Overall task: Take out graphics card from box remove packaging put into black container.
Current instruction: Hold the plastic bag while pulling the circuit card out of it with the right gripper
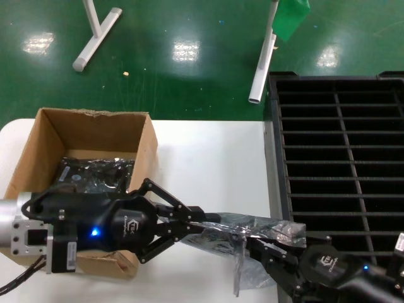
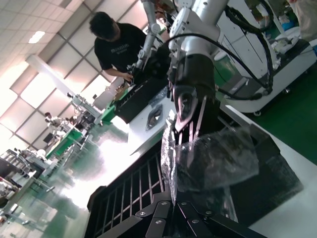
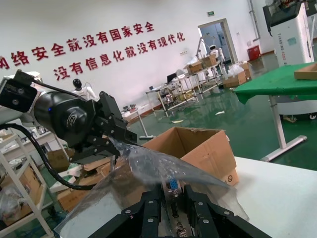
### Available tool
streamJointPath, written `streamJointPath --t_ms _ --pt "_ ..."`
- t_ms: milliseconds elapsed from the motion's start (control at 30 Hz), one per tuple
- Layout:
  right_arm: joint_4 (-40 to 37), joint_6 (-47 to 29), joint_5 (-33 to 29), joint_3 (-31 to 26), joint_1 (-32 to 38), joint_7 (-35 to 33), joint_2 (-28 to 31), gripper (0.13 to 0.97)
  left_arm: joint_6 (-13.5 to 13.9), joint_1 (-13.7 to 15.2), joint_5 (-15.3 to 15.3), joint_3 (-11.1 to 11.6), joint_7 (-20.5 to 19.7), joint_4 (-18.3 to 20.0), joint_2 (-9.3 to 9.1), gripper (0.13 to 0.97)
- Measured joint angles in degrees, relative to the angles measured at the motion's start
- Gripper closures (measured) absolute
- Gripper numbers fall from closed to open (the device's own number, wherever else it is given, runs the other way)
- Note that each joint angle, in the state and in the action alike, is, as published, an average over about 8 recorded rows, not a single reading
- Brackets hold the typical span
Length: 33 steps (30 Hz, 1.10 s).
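Observation:
The silver-grey packaging bag is held above the table between both grippers. My left gripper is shut on the bag's edge, which shows in the left wrist view. My right gripper is shut on the end of the graphics card, a metal end plate with a blue connector, lying in the bag's mouth. The card shows as a dark shape through the bag. The brown box stands at the left. The black container stands at the right.
Another shiny bagged item lies inside the box. The white table lies between the box and the container. White stand legs rest on the green floor beyond the table's far edge.

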<state>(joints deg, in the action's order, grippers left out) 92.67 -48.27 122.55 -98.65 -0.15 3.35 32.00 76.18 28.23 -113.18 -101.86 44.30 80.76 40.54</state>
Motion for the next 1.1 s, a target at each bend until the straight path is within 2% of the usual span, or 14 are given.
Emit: streamJointPath --t_ms 500,1100 --pt "0.7 0.3 0.1 0.4 -1.0 0.2 0.5 0.866 0.2 0.8 1.3 -1.0 0.7 -2.2 0.22 0.955" --pt "0.6 0.9 -0.9 -0.3 -0.9 -0.8 -0.3 0.871 0.5 0.2 0.6 -0.5 0.6 -1.3 0.64 0.955"
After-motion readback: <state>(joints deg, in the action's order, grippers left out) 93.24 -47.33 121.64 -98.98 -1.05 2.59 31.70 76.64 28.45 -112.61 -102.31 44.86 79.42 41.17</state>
